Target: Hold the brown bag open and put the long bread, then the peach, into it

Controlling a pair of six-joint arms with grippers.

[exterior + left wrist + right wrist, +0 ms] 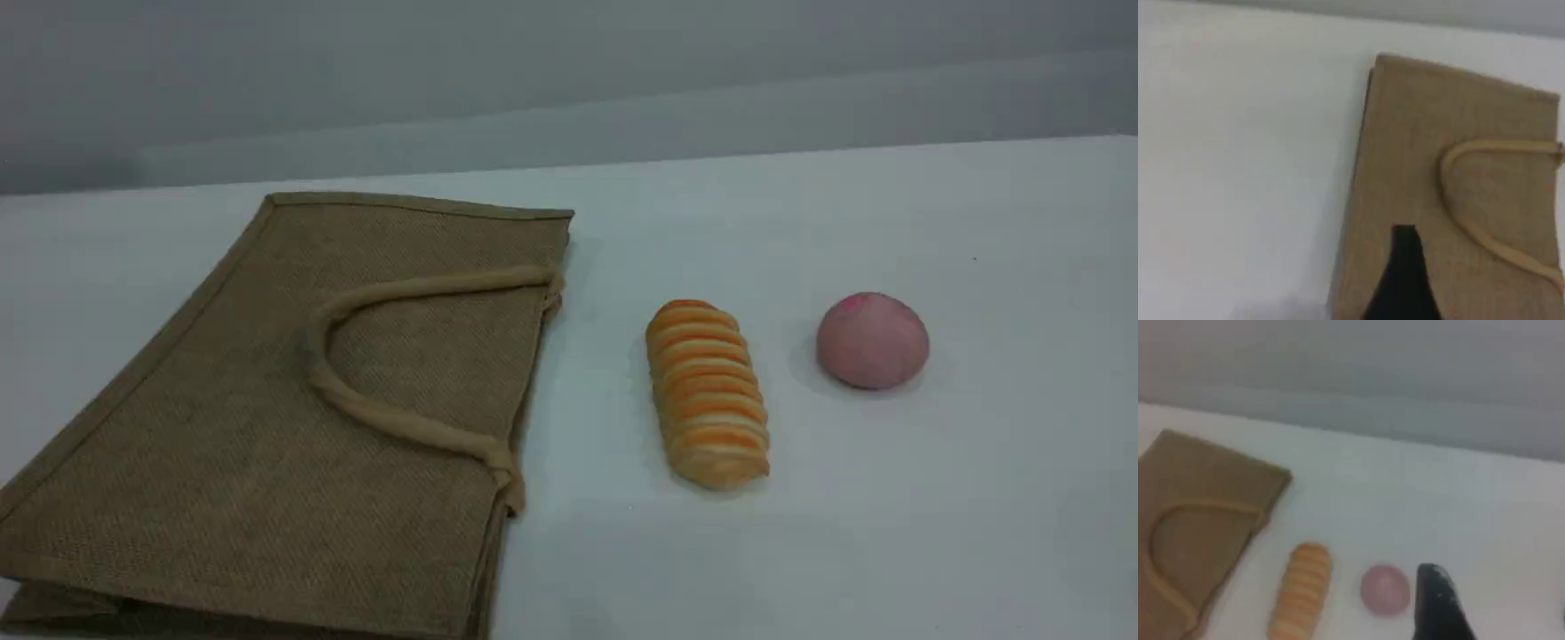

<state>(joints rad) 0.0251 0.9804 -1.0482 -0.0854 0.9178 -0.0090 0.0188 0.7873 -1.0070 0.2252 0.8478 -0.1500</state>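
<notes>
The brown bag (267, 427) lies flat on the table's left side, with its beige rope handle (373, 409) folded back over its top face and its mouth edge facing right. Right of it lies the long bread (709, 394), lengthwise. The peach (872, 340) sits further right. Neither arm appears in the scene view. A dark fingertip (1405, 267) of the left gripper hovers above the bag (1458, 200), holding nothing. One fingertip (1435, 597) of the right gripper hangs just right of the peach (1385, 589), above the table and well apart from the bread (1301, 590); it holds nothing.
The white table (889, 533) ends at a grey wall (569, 80) behind. The bag's near corner runs off the scene view's bottom left edge.
</notes>
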